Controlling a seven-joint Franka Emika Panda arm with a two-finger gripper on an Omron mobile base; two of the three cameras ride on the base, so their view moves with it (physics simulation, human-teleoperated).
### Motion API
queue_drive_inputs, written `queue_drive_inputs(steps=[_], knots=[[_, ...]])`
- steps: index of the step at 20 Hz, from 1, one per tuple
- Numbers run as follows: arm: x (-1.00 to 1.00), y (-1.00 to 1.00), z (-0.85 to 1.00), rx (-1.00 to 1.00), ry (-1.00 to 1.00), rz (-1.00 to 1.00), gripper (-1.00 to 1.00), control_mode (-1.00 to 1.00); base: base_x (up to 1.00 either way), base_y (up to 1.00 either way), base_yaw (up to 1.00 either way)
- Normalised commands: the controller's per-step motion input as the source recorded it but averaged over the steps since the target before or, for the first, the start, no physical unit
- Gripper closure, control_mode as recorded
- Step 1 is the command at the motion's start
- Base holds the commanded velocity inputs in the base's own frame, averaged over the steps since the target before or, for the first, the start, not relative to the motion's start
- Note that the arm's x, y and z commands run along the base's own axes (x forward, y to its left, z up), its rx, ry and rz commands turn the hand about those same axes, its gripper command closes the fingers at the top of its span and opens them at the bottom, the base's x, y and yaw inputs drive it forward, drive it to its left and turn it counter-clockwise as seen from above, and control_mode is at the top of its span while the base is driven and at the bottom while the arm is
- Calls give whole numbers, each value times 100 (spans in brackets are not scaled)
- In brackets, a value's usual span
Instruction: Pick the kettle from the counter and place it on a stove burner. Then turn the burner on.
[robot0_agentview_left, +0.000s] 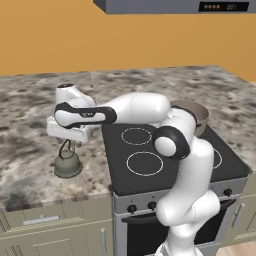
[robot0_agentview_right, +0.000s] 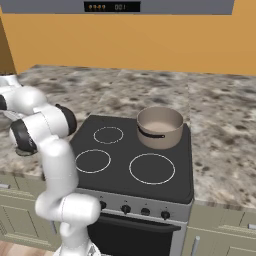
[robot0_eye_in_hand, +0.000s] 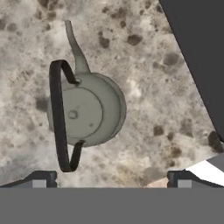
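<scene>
My jaws wide apart, hanging right above kettle (robot0_eye_in_hand: 85, 109) on desk (robot0_eye_in_hand: 153, 78); handle (robot0_eye_in_hand: 59, 116) arch runs crosswise to jaw gap, needs no wrist roll.

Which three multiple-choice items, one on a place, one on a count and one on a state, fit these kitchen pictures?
1. Where does the small grey-green metal kettle stand?
A. on the speckled stone counter, left of the black glass cooktop
B. on a burner
C. inside the pot

2. How many white burner circles does the right base view show?
A. one
B. three
C. five

3. How is the pincer?
A. shut on the kettle
B. open above the kettle
C. shut on the round tan pot

Key: 1 A, stone lies all around it; 2 B, three outlines show; 3 B, fingertips wide apart, holding nothing.
</scene>
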Motion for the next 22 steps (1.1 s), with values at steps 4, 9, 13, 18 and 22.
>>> queue_drive_inputs(steps=[4,9,13,18,22], knots=[[35,24,-6,0,0,-4,-100,-100,0,0,0],[35,24,-15,0,0,-5,-100,-100,0,0,0],[22,13,-29,0,0,-2,-100,-100,0,0,0],[10,1,-28,0,0,0,-100,-100,0,0,0],[3,0,-23,0,0,0,-100,-100,0,0,0]])
